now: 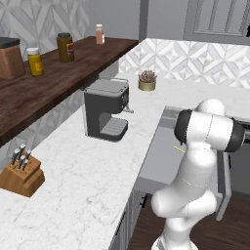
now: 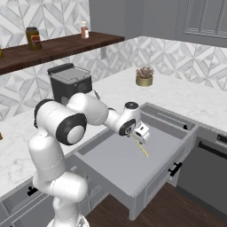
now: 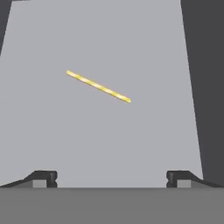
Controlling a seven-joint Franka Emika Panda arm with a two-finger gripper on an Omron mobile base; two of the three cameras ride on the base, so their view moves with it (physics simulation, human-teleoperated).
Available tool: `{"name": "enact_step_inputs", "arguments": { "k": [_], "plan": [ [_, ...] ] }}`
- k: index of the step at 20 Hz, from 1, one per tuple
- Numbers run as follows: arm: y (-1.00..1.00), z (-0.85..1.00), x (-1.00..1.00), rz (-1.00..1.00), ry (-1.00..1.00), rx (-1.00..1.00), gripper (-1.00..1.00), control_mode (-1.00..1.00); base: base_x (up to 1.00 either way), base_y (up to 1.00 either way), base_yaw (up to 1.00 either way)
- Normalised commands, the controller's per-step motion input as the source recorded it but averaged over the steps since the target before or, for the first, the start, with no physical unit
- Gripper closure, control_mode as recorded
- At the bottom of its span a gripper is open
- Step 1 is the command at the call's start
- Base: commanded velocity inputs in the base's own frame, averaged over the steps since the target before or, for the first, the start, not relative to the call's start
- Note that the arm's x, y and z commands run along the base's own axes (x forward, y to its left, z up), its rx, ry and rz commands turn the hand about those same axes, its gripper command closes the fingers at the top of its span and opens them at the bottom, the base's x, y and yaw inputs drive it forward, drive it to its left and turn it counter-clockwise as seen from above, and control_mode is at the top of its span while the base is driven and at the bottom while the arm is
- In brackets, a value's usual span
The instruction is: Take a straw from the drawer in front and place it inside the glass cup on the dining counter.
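The drawer [image 2: 119,162] is pulled out from under the marble counter, its grey inside bare except for a thin yellow straw [image 2: 142,149] lying flat on its floor. My gripper [image 2: 141,134] hovers just above the straw, pointing down into the drawer, jaws open with nothing between them. In the hand view the straw [image 3: 98,86] lies slanted ahead of the gripper [image 3: 111,179], well beyond the two spread fingertips [image 3: 43,178]. In the left base view a short bit of the straw [image 1: 179,150] peeks out beside my arm, inside the drawer [image 1: 154,161]. The glass cup and the dining counter are out of view.
A dark coffee machine [image 1: 106,108] and a potted plant [image 1: 147,80] stand on the marble counter [image 1: 83,176] behind the drawer. A knife block [image 1: 22,173] sits at the left. A wooden shelf [image 1: 53,80] holds jars. A dark appliance front [image 2: 208,170] is right of the drawer.
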Motion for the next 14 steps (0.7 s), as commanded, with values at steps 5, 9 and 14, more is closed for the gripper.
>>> {"name": "enact_step_inputs", "arguments": {
  "k": [5, 9, 14],
  "plan": [
    [0.00, -0.27, 0.65, 0.34, 0.00, -0.14, -1.00, -1.00, 0.00, 0.00, 0.00],
    [-0.04, -0.44, 0.18, 0.28, 0.00, -0.06, -1.00, -1.00, 0.00, 0.00, 0.00],
    [-0.09, -0.50, 0.18, 0.25, 0.00, 0.00, -1.00, -1.00, 0.00, 0.00, 0.00]
  ]
}}
